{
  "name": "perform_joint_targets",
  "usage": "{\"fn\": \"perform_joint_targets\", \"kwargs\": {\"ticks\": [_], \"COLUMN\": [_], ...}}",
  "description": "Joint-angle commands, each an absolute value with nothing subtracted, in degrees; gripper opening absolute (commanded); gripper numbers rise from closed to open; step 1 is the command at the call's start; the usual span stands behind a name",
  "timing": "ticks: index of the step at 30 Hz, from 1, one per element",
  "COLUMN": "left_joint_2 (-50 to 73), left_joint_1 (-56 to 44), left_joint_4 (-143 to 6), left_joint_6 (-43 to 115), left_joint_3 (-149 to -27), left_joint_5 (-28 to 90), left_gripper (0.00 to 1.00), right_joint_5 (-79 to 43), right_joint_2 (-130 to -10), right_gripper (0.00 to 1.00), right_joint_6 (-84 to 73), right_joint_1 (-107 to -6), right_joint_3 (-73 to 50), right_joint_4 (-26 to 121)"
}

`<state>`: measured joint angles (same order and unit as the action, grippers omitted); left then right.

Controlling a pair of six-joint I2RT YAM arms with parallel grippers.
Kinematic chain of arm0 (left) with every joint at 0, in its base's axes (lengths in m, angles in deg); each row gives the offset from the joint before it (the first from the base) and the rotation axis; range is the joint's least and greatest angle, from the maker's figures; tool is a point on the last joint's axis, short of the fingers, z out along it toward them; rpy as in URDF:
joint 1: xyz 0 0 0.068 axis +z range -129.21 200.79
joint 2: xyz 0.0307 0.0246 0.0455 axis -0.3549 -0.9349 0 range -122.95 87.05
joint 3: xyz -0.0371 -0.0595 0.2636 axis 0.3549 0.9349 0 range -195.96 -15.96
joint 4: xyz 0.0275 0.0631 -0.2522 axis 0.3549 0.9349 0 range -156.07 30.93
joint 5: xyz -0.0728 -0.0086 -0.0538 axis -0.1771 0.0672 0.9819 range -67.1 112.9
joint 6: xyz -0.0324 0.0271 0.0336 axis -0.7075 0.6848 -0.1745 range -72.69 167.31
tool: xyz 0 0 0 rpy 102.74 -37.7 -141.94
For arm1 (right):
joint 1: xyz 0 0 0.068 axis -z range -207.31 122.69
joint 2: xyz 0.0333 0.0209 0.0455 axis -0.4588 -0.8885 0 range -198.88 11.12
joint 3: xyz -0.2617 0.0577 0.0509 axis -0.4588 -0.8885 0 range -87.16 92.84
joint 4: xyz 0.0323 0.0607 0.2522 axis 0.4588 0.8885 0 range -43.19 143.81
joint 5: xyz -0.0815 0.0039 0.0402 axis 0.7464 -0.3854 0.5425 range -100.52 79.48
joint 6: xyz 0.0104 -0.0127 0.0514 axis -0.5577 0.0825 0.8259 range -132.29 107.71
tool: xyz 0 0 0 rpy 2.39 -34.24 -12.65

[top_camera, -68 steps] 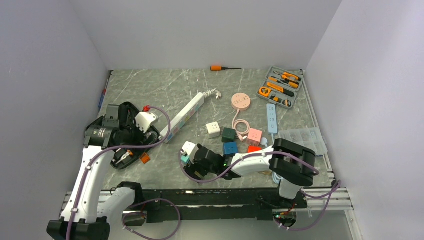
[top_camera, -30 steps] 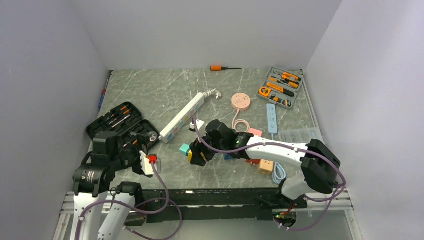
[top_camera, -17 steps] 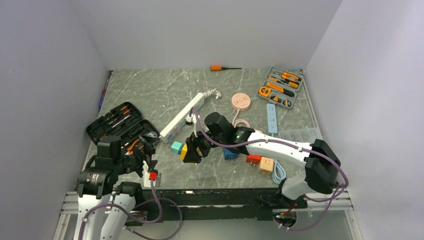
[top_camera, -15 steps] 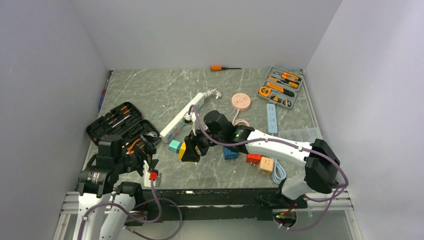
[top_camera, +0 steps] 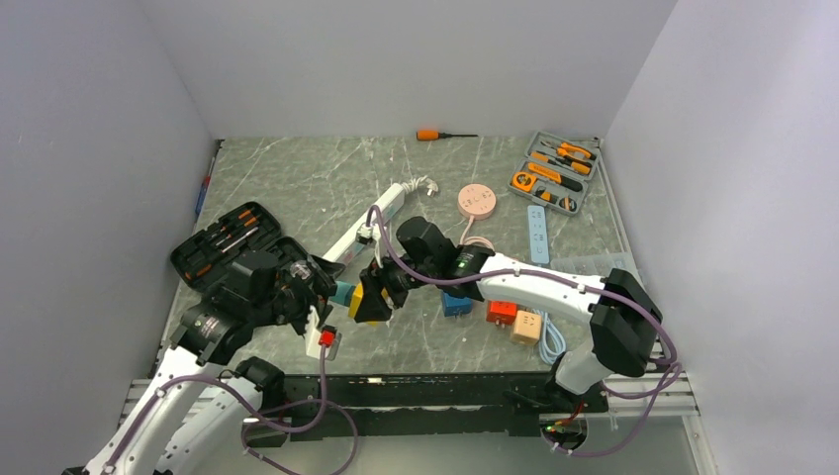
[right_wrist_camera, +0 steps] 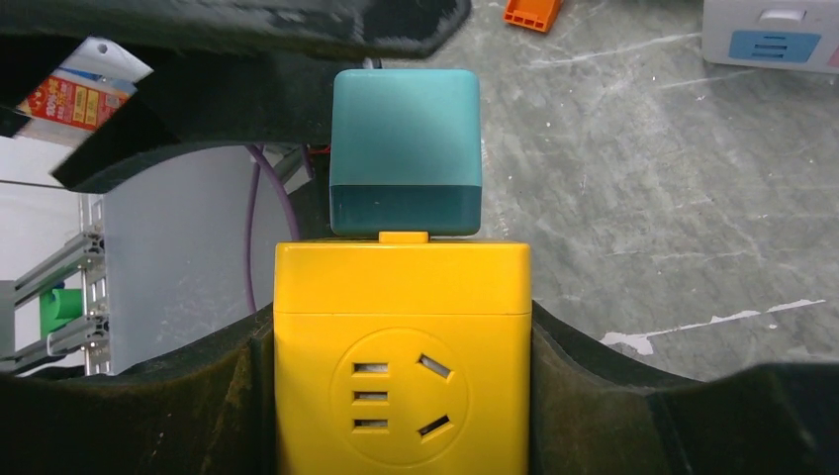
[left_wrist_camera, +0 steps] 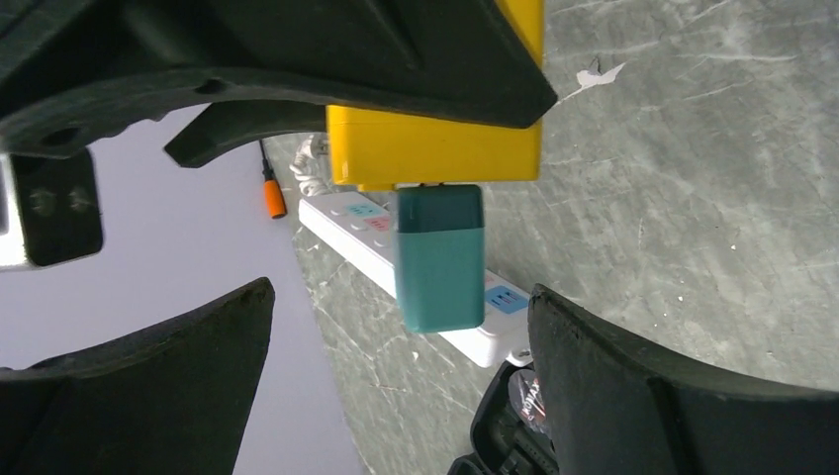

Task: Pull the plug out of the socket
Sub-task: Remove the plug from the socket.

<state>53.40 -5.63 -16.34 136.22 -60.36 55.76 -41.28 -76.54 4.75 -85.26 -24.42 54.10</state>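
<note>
**Plug sat between the open fingers, not pulled yet**

Over on the left of the overhead view, a black screwdriver case (top_camera: 230,240) lay open on the marble table (top_camera: 297,178). Just right of it, the left gripper (left_wrist_camera: 401,292) was spread wide. In its wrist view the two black fingers (left_wrist_camera: 148,386) stood on either side of the teal plug (left_wrist_camera: 438,259) with clear gaps, touching nothing.

The plug was seated in one face of the yellow socket cube (right_wrist_camera: 401,366), flush against it, with both held up off the table around the lower middle of the overhead frame. The right gripper (right_wrist_camera: 401,341) had the cube clamped, its pads (right_wrist_camera: 613,396) tight on both sides, plug end pointing toward the left arm.

Behind them a white power strip (top_camera: 374,220) ran diagonally up toward the middle. A few small coloured cubes sat farther right, and a grey tool tray (top_camera: 554,173) lay at the upper right.
</note>
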Motion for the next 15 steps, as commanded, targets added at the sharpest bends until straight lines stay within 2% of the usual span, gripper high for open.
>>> {"fn": "perform_joint_targets", "kwargs": {"ticks": [1,9,11,15], "left_joint_2": [53.02,50.78,50.1,49.59], "left_joint_1": [-8.42,-14.4,-16.46,-19.51], "left_joint_4": [-20.9,-29.47,-30.14,-31.06], "left_joint_6": [132.66,125.64,124.72,124.04], "left_joint_3": [-58.38,-58.56,-59.07,-58.78], "left_joint_5": [51.62,47.34,46.53,44.13], "left_gripper": [0.98,0.76,0.66,0.41], "right_joint_5": [-44.68,-47.61,-48.09,-48.27], "right_joint_2": [-75.22,-74.84,-74.99,-75.49], "right_gripper": [0.0,0.0,0.0,0.0], "right_joint_6": [5.67,7.65,8.1,8.67], "right_joint_1": [-84.3,-83.7,-83.57,-83.19], "right_joint_3": [-21.41,-22.63,-22.89,-23.3], "right_joint_4": [49.93,47.49,47.08,45.49]}}
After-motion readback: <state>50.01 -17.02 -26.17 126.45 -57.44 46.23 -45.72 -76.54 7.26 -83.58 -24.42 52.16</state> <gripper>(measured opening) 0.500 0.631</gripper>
